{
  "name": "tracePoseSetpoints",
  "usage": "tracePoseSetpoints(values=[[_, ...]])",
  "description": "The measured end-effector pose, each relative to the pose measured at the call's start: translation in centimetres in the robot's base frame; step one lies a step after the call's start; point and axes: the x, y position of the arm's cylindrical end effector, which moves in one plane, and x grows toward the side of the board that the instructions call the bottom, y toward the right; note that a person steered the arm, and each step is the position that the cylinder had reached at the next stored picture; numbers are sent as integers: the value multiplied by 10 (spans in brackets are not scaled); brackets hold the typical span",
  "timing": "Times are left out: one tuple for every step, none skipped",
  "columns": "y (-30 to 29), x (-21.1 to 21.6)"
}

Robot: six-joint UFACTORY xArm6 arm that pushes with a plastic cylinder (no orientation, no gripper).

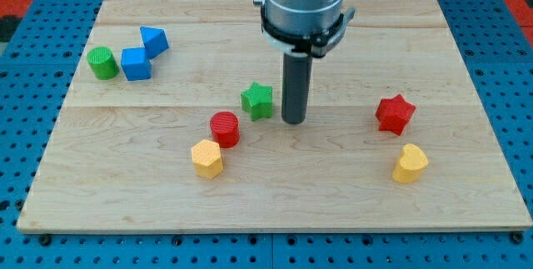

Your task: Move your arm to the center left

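Note:
My tip (293, 122) rests on the wooden board (150, 194) near its middle, just right of a green star block (257, 100) and apart from it. A red cylinder (224, 128) and a yellow hexagon block (206, 158) lie below and left of the tip. At the board's upper left sit a green cylinder (102, 62), a blue cube (136, 63) and a blue wedge-like block (154, 40), close together. A red star block (394, 114) and a yellow heart-like block (410, 163) lie on the right.
The arm's grey housing (303, 2) hangs over the board's top middle. A blue perforated surface (25, 136) surrounds the board on all sides.

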Motion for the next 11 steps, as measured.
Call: tracePoseSetpoints(values=[[-32, -26], [-46, -41], [-81, -47], [-131, -43], [-161, -43], [-169, -48], [-171, -49], [-171, -49], [-172, -49], [-176, -49], [-216, -22]])
